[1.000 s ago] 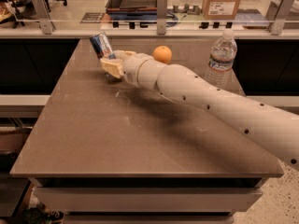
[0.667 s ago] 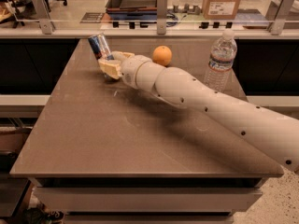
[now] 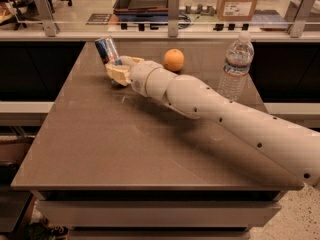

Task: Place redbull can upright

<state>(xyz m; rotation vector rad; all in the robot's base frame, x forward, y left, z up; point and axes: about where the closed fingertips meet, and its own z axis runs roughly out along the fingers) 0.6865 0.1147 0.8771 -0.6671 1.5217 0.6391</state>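
The redbull can (image 3: 107, 50) is slim, blue and silver, and sits in my gripper near the far left part of the brown table (image 3: 125, 134). It is tilted, with its top leaning to the left. My gripper (image 3: 118, 69) is shut on the can's lower end and holds it just above the table top. My white arm reaches in from the lower right across the table.
An orange (image 3: 173, 60) lies just right of my gripper. A clear water bottle (image 3: 235, 66) stands at the far right of the table. A glass-fronted counter with boxes and a tray runs behind the table.
My gripper and the can have stayed in about the same place. The can still leans left.
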